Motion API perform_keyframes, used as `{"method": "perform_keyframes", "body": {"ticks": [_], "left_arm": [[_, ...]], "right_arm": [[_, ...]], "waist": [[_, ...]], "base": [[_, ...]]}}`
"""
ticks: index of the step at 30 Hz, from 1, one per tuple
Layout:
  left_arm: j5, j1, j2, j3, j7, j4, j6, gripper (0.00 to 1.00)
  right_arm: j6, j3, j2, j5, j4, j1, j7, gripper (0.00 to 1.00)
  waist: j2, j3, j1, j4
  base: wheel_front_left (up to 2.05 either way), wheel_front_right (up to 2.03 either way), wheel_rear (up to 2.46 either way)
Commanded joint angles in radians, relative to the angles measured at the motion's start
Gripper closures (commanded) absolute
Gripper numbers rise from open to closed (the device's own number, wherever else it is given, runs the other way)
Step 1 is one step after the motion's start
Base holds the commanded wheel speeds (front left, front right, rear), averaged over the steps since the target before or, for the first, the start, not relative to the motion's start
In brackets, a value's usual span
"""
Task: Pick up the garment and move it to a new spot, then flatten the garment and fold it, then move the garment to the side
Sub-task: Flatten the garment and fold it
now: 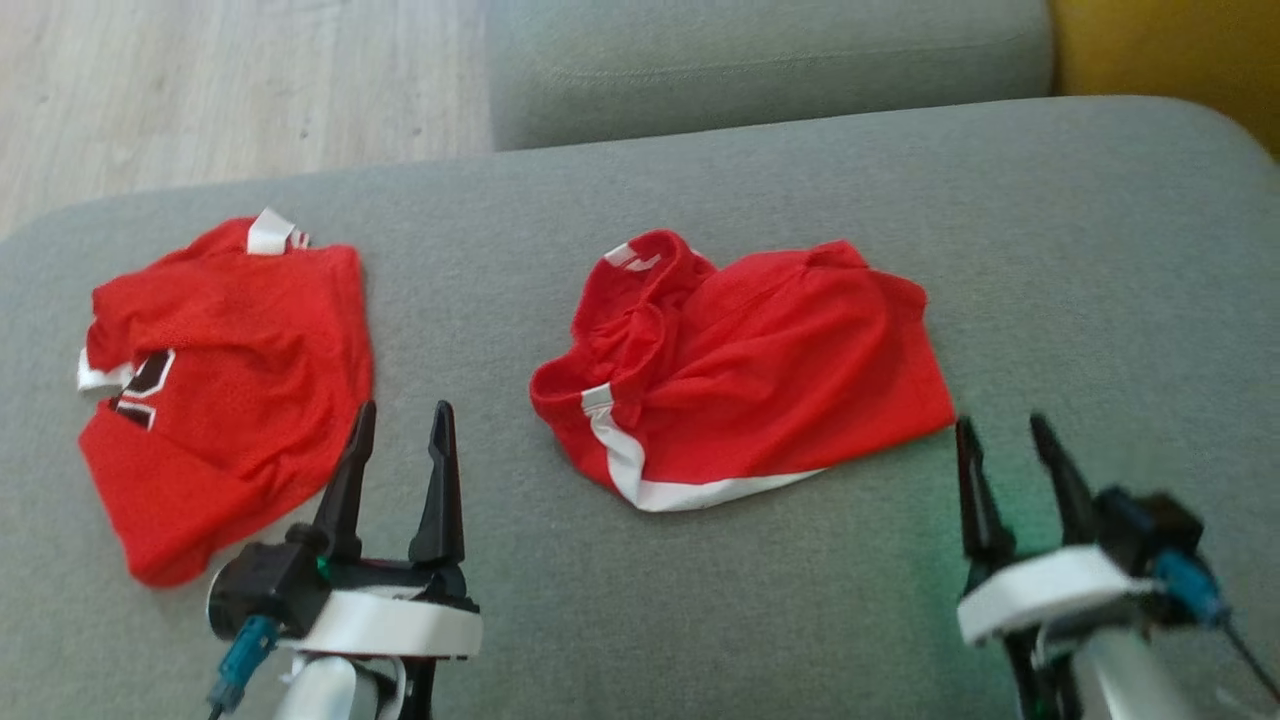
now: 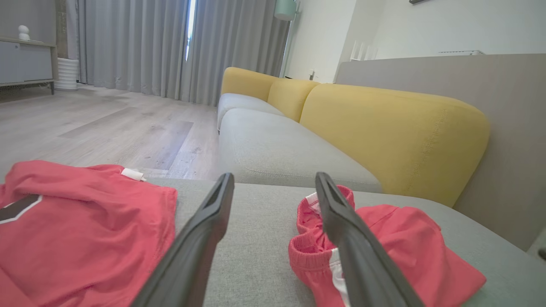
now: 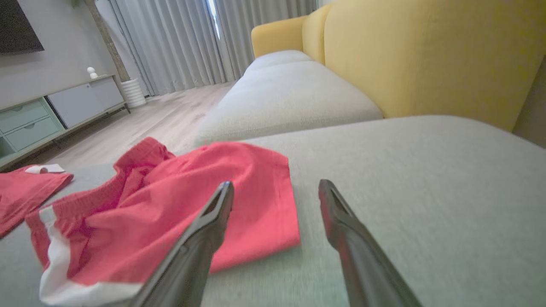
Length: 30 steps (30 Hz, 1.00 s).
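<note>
Red shorts with white side trim (image 1: 745,365) lie loosely folded in the middle of the grey cushion (image 1: 1060,260); they also appear as the shorts (image 2: 384,247) and the shorts (image 3: 170,221) in the wrist views. A red jersey with white collar and a dark number (image 1: 225,375) lies crumpled at the left, seen too as the jersey (image 2: 81,230). My left gripper (image 1: 402,420) stands open between the two garments, holding nothing. My right gripper (image 1: 1002,430) is open just past the shorts' right corner, empty and slightly blurred.
A second grey seat cushion (image 1: 770,60) lies beyond, with yellow backrests (image 2: 392,132) to the right. Wooden floor (image 1: 230,90) lies past the cushion's far left edge. Grey curtains (image 2: 170,47) and a low cabinet (image 3: 51,115) stand across the room.
</note>
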Motion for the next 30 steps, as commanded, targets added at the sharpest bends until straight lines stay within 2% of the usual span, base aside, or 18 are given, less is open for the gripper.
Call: {"method": "perform_keyframes", "body": {"ticks": [1, 11, 15, 19, 22, 30], "left_arm": [[-0.004, -0.025, 0.001, 0.035, -0.010, -0.033, -0.002, 0.00], [0.011, -0.028, 0.001, 0.042, -0.010, -0.023, -0.013, 0.00], [0.047, -0.062, 0.011, 0.016, -0.010, 0.009, -0.023, 0.00], [0.075, -0.145, 0.055, -0.088, 0.011, 0.078, -0.031, 0.00], [0.101, -0.243, 0.119, -0.235, 0.087, 0.119, -0.033, 0.00], [0.021, -0.492, 0.275, -0.529, 0.299, 0.197, -0.034, 0.00]], "right_arm": [[-0.001, 0.029, 0.004, 0.008, -0.037, -0.019, -0.013, 0.00], [-0.001, 0.024, 0.004, 0.042, -0.078, -0.013, -0.013, 0.00], [-0.001, 0.033, 0.004, 0.039, -0.086, -0.024, -0.013, 0.00], [-0.001, 0.033, 0.004, 0.047, -0.091, -0.025, -0.013, 0.00], [-0.001, 0.036, 0.004, 0.050, -0.089, -0.028, -0.013, 0.00], [-0.001, 0.042, 0.004, 0.071, -0.093, -0.060, -0.014, 0.00]], "waist": [[0.0000, -0.008, 0.0001, -0.011], [0.0000, 0.008, 0.0001, -0.042], [0.0000, 0.027, 0.0001, -0.052], [0.0000, 0.049, 0.0001, -0.057], [0.0000, 0.072, 0.0001, -0.059], [0.0000, 0.131, 0.0001, -0.078]], "base": [[0.00, 0.00, 0.00], [0.00, 0.00, 0.00], [0.00, 0.00, 0.00], [0.00, 0.00, 0.00], [0.00, 0.00, 0.00], [0.00, 0.00, 0.00]]}}
